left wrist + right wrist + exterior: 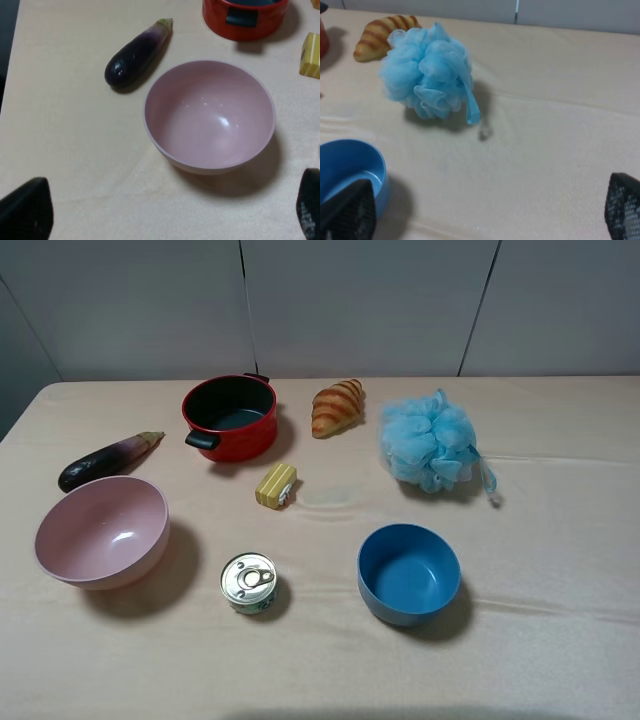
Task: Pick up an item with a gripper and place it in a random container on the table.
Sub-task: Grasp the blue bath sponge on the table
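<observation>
The light-blue mesh bath pouf (430,443) lies on the beige cloth table (560,540) at the back right, its blue ribbon loop trailing to the right. In the right wrist view the pouf (427,72) lies ahead of my right gripper (490,200), which is open and empty, well short of it. The pale-pink bowl (101,531) stands empty at the front left. In the left wrist view the bowl (210,116) is just ahead of my open, empty left gripper (172,200). Neither gripper shows in the exterior high view.
A red pot with black handles (230,417), a croissant (337,407) and an eggplant (105,461) are at the back. A yellow block (276,485), a tin can (249,583) and a smaller blue bowl (408,573) are mid-table.
</observation>
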`<act>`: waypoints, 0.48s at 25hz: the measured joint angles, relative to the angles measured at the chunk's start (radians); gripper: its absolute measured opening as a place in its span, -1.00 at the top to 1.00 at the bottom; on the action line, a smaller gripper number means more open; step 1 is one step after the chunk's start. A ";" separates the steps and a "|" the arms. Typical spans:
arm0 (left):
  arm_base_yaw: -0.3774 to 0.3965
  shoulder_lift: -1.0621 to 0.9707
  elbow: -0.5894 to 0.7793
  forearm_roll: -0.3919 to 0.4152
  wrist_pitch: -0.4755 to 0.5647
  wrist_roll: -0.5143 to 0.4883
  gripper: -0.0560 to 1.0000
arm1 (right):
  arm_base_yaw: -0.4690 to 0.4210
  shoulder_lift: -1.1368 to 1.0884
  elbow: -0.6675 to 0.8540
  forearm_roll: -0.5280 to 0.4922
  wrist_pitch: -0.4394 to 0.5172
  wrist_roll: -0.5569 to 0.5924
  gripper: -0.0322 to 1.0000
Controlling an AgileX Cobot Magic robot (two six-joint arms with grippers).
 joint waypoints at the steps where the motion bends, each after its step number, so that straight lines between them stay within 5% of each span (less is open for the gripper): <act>1: 0.000 0.000 0.000 0.000 0.000 0.000 -0.97 | 0.000 0.000 0.000 0.000 0.000 0.000 -0.41; 12: 0.000 0.000 0.000 0.000 0.000 0.000 -0.97 | 0.000 0.000 0.000 0.000 0.000 0.000 -0.41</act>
